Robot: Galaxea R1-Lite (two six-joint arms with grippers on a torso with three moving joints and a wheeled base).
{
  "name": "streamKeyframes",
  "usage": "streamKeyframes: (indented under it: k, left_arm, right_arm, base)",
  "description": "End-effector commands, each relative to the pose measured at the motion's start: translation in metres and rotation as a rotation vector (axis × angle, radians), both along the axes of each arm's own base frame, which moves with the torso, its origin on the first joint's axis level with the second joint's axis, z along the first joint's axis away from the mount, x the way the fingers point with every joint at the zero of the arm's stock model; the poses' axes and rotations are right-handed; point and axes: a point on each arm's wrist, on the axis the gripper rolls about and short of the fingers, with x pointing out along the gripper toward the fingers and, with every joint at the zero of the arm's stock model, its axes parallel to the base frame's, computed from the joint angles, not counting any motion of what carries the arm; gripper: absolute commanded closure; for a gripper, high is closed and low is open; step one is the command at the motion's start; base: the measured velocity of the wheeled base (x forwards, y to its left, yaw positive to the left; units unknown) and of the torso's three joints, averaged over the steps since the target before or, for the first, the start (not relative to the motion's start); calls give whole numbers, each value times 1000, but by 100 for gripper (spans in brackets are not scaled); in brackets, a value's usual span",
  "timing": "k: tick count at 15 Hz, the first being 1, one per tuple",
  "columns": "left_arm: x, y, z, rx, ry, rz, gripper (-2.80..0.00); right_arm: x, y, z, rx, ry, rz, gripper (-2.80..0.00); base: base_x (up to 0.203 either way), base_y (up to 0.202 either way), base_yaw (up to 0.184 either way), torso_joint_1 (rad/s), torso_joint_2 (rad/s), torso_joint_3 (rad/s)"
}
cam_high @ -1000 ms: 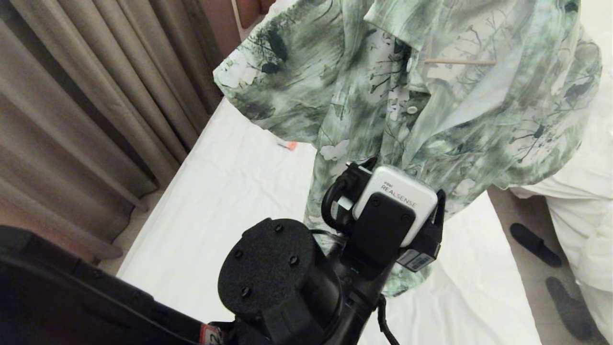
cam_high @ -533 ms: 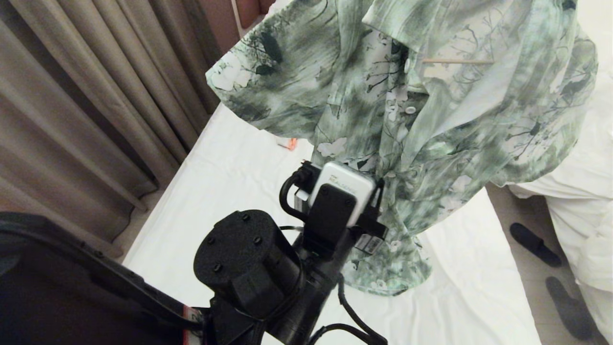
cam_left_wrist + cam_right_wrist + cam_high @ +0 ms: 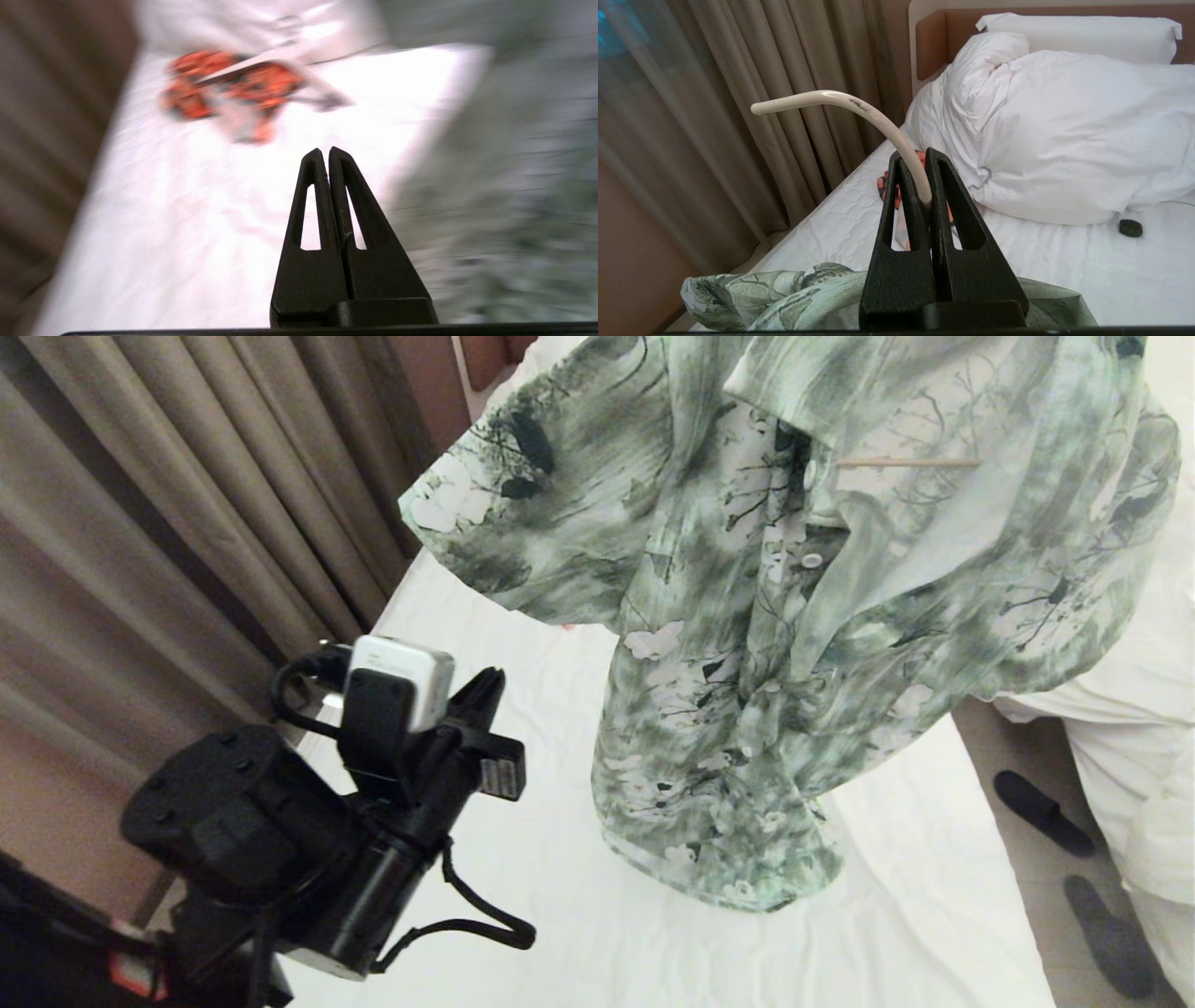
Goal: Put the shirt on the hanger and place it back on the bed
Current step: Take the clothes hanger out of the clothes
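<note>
On my head feed the short-sleeved, mottled green-and-white button-up shirt (image 3: 775, 616) with white flowers and dark branches hangs in the air from 12 o'clock down past centre. Its hem just meets the plain white, slightly wrinkled sheet of the long bed (image 3: 523, 915). A thin cream bar of the wire-like hanger (image 3: 910, 462) shows through the open collar at about 1 o'clock.

My left gripper (image 3: 485, 686) sits at 8 o'clock, clear of the shirt, over the bed's edge beside the beige pleated curtain (image 3: 187, 523). On its wrist feed the 2 black fingers (image 3: 348, 196) are pressed together with nothing between them. That feed is blurred; beyond the tips lies an orange-red floral garment (image 3: 224, 88) on the sheet, and the shirt fills the side at 3 o'clock.

My right gripper (image 3: 922, 154) shows only on its own wrist feed. It is pinching the hanger's slim cream hook, which curves up and over toward 10 o'clock, with shirt fabric bunched beneath it. A bunched white duvet (image 3: 1064, 130) and a pillow (image 3: 1073, 32) lie past it at 2 o'clock. A small black object (image 3: 1130, 227) rests on the sheet near the duvet's edge.
</note>
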Motion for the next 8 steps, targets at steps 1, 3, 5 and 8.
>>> streamKeyframes:
  k: [1,3,5,8]
  left_arm:
    - [-10,35,12,-40,-36,86,0]
    - [-14,50,12,-68,-33,124,0]
    - [-21,52,7,-93,-10,105,0]
    - [-26,57,0,-96,19,118,0]
  right_arm:
    - [-6,-5,3,8,-9,0,0]
    - [-7,-6,3,8,-11,0,0]
    - [-7,-7,3,-5,-19,-8,0]
    - [-11,-11,3,-25,-31,-20,0]
  base:
    - [0,0,0,0,0,0]
    - [0,0,0,0,0,0]
    - [0,0,0,0,0,0]
    - [0,0,0,0,0,0]
